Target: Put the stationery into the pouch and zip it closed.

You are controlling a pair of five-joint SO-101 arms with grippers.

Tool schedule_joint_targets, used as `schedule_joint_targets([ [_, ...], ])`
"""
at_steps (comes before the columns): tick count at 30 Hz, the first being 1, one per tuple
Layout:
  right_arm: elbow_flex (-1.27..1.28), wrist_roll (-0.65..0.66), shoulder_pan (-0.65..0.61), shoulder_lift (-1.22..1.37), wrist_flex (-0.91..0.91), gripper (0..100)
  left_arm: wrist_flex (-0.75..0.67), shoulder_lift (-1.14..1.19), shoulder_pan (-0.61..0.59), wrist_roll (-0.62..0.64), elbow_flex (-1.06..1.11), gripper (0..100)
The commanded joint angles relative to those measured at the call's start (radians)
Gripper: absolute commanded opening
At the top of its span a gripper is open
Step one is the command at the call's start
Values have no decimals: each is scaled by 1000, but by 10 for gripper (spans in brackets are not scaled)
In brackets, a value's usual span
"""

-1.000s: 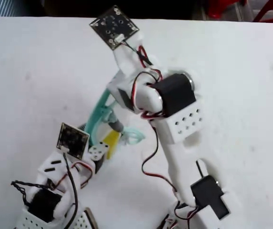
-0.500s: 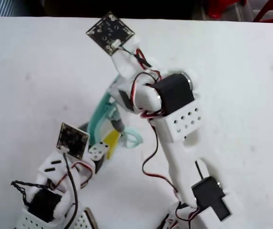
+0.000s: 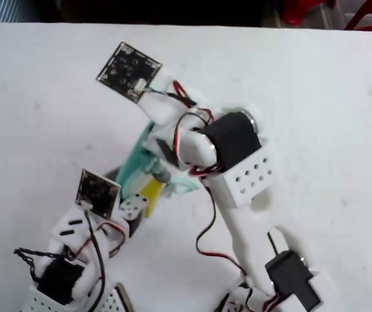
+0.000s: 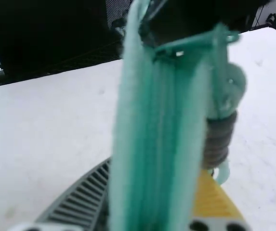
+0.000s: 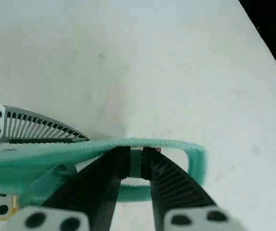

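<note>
High view: two white robot arms meet over a white desk (image 3: 315, 84). Between them a teal fabric pouch (image 3: 131, 164) stands on its edge, a thin strip from above. The left gripper (image 3: 144, 196) sits at the pouch's near end, one yellow and one grey ribbed finger either side of it. The right gripper (image 3: 154, 161) comes down on the pouch from above, mostly hidden under its own wrist.

Left wrist view: the pouch rises directly in front of the camera, pinched between the left fingers. A grey ribbed cylinder (image 4: 217, 140), possibly a pen grip, stands just beside it. I cannot tell whether this is inside the pouch.

Right wrist view: the two black fingers (image 5: 110, 169) are pressed almost together on the pouch's top edge, with only a sliver of gap. The pouch's far end curls into a loop beyond them.

Over the last second the right wrist has swung left and nearer to the left arm, while the left arm and the pouch have barely moved. This suggests the right arm is working along the top edge, probably drawing the zip, while the left arm braces the pouch. How far the zip has closed is not visible.
</note>
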Motion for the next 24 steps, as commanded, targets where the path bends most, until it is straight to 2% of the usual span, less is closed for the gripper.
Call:
schedule_joint_targets([
  [1, -114, -106, 16, -127, 19, 31, -8, 2, 2, 5, -26, 173],
  [8, -66, -132, -30, -245, 21, 41, -5, 2, 2, 5, -28, 172],
  [13, 98, -190, -145, -298, 21, 128, -3, 2, 2, 5, -28, 172],
  [16, 207, -181, -220, -352, 19, 133, -2, 2, 2, 5, -28, 172],
  [24, 364, -175, -229, -440, 18, 138, -2, 2, 2, 5, -28, 172],
])
